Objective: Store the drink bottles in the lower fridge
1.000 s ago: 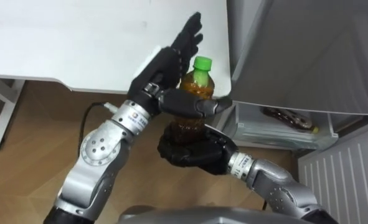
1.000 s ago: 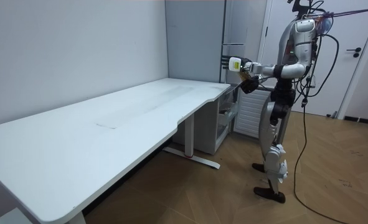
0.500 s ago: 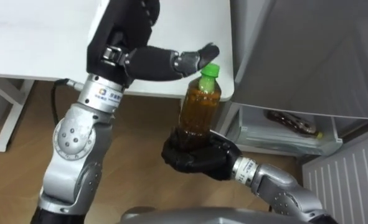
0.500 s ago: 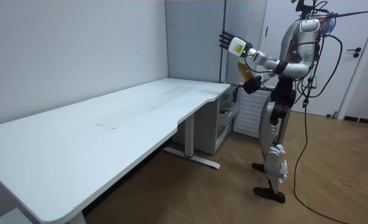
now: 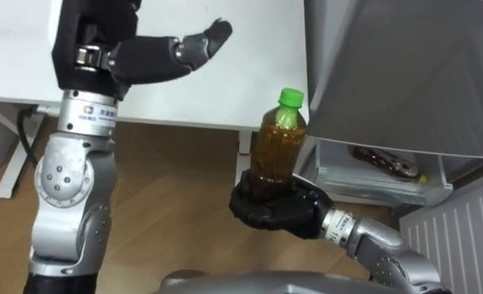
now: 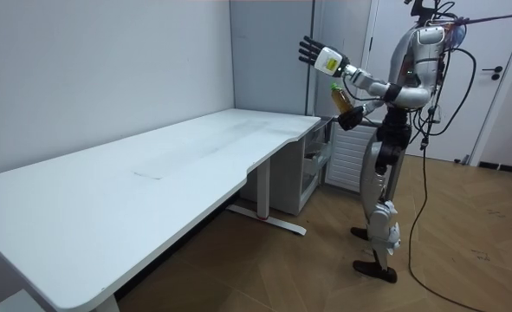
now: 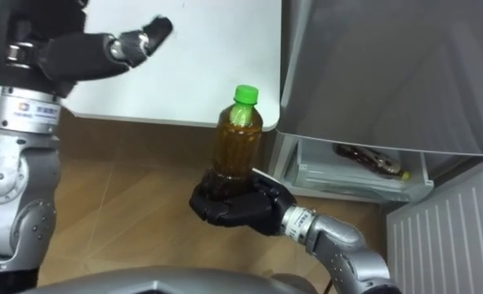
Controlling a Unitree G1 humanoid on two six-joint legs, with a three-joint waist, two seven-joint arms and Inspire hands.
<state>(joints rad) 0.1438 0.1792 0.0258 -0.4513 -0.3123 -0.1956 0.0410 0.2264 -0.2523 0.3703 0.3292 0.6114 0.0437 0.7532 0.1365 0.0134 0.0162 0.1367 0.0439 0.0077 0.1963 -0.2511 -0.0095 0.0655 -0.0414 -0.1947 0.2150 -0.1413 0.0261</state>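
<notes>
White surface (image 5: 225,82) and grey fridge (image 5: 404,73) sit ahead of me. Fingers of my right hand (image 5: 278,208) curl round the base of the upright, green-capped bottle (image 5: 275,151), near the fridge's open lower drawer (image 5: 364,175). My left hand (image 5: 135,57) hangs raised over the surface, fingers spread.

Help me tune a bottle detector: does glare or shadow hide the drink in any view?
Left eye view: the bottle is evenly lit, no harsh glare, brown liquid plainly visible; the black right hand gripping its base reads dark. Right eye view: the same. Room view: the bottle looks tiny before the grey fridge, no shadow across it.
</notes>
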